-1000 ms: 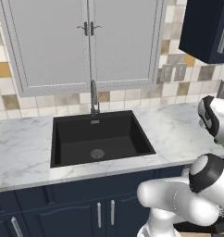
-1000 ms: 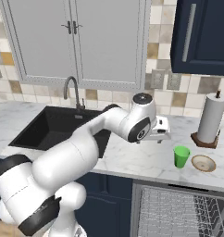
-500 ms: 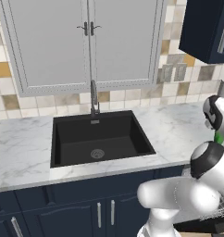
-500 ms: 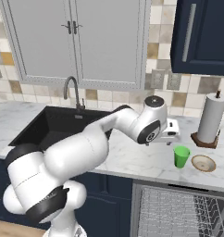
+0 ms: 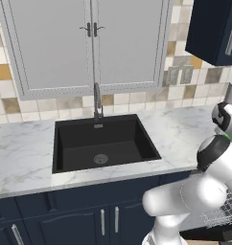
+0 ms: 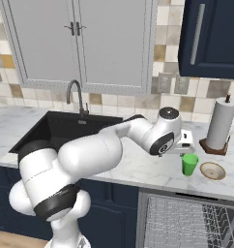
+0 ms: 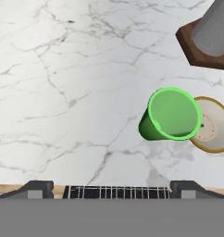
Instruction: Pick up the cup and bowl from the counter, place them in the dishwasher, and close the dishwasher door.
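Claw spread wide and empty, I hover to the left of the green cup, which stands on the table beside the bowl; both await loading into the open dishwasher, whose door remains unclosed.

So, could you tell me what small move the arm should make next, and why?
Probably shift the gripper sideways until it is over the green cup, then descend. In the hand view the cup stands off-centre beside the bowl, and nothing lies between the fingertips yet.
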Robot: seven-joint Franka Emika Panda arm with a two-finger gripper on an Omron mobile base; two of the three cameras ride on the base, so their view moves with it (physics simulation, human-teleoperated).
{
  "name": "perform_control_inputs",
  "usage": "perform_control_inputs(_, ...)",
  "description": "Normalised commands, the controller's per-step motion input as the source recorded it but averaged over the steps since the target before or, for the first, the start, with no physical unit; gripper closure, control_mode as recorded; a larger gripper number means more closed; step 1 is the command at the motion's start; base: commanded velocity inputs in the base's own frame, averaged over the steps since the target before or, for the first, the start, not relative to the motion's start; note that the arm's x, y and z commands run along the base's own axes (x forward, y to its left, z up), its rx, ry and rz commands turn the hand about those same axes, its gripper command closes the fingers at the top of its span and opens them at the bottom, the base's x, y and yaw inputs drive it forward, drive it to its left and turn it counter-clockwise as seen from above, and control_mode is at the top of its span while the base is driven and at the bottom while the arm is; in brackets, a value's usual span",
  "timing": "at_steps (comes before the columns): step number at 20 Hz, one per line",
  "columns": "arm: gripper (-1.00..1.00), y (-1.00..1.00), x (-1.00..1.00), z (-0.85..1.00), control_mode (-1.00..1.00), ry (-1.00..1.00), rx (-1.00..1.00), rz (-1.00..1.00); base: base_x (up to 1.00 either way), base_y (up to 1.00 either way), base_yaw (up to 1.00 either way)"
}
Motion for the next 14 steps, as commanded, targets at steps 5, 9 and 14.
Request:
perform_control_inputs(5,-1.00,-0.21,0.09,-0.24,-1.00,0.00,0.00,0.00,0.00,0.00,0.00)
perform_control_inputs(9,-1.00,-0.18,0.16,-0.19,-1.00,0.00,0.00,0.00,0.00,0.00,0.00)
perform_control_inputs(14,-1.00,-0.19,0.25,-0.18,-1.00,0.00,0.00,0.00,0.00,0.00,0.00)
